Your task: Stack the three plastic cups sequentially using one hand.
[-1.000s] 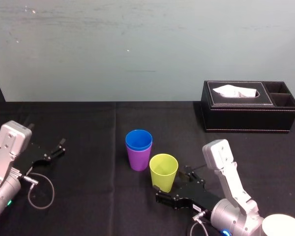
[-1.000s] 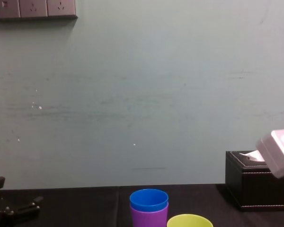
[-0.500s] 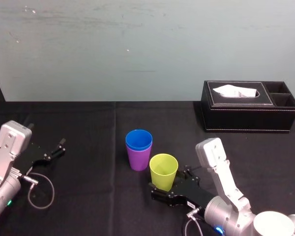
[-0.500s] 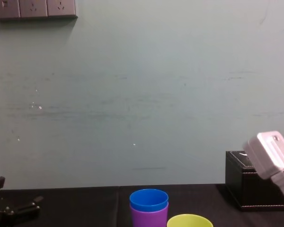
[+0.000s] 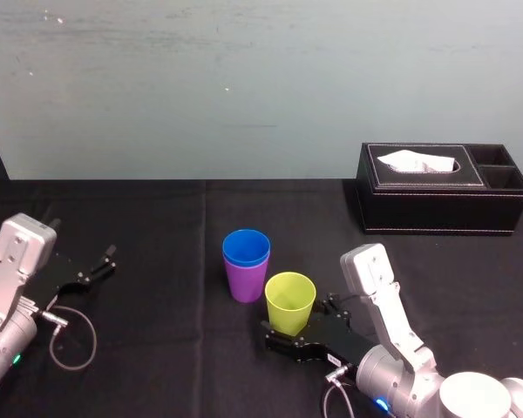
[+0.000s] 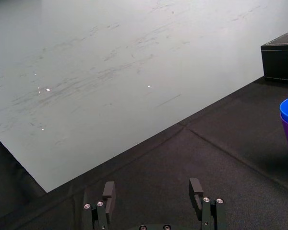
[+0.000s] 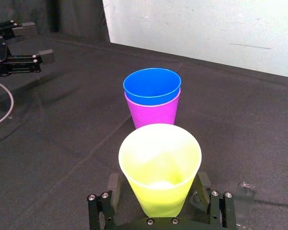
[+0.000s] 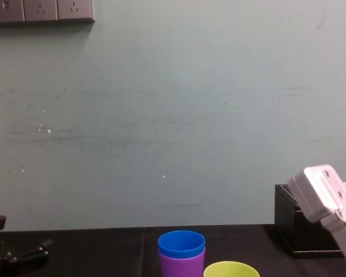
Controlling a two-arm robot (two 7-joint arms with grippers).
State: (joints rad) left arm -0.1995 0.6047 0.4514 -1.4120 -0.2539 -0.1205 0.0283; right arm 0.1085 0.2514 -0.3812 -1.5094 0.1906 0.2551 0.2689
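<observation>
The blue cup (image 5: pixel 246 246) sits nested inside the purple cup (image 5: pixel 246 284) at mid-table. Just to their right and nearer me stands the yellow-green cup (image 5: pixel 290 300), upright on the black cloth. My right gripper (image 5: pixel 298 320) is low on the table with its jaws open around that cup's lower part. In the right wrist view the yellow-green cup (image 7: pixel 160 167) stands between the two fingers of the right gripper (image 7: pixel 157 184), with a gap on each side, and the blue cup (image 7: pixel 151 86) and purple cup (image 7: pixel 153 112) are beyond it. My left gripper (image 5: pixel 100 266) rests open at the far left.
A black tissue box (image 5: pixel 440 200) stands at the back right of the table. A grey cable loop (image 5: pixel 74 344) lies by the left arm. The wall runs close behind the table's far edge.
The right arm has slid left toward the yellow-green cup, bringing its open jaws farther around the cup's base. Cups and left arm have not moved.
</observation>
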